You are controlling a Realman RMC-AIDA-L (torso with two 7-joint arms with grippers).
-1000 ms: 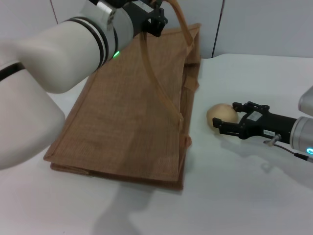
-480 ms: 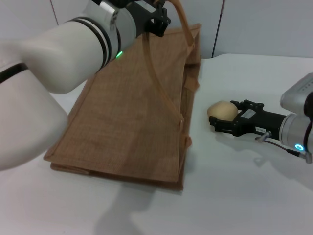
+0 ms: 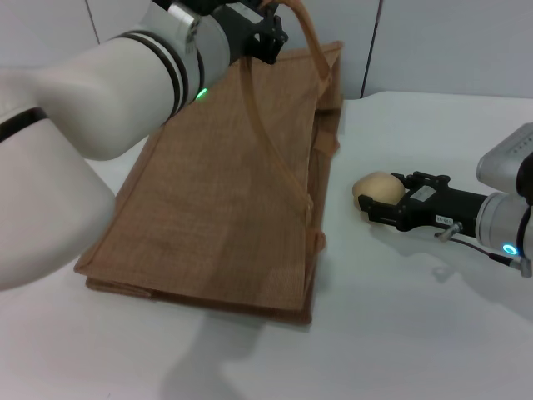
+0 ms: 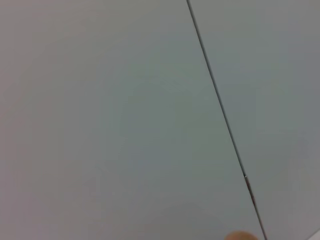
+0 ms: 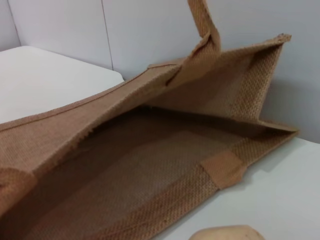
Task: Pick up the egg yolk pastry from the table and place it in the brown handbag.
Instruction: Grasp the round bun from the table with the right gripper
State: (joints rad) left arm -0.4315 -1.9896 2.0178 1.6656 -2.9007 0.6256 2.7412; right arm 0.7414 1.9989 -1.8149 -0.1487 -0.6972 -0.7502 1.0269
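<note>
with our left hand (image 3: 265, 35) gripping the brown handbag (image 3: 225, 192) handle, our right hand (image 3: 376, 205) sits wide around the egg yolk pastry (image 3: 376, 188), so we should squeeze gently and lift off the worktop (image 3: 416, 333).

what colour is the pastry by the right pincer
Pale yellow-beige, plain and unpatterned. The pastry shows best in the head view.

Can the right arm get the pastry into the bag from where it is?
Probably yes. The right gripper sits at the pastry, beside the bag's open side. The left gripper holds a handle up, and the right wrist view shows the mouth gaping with nothing between.
</note>
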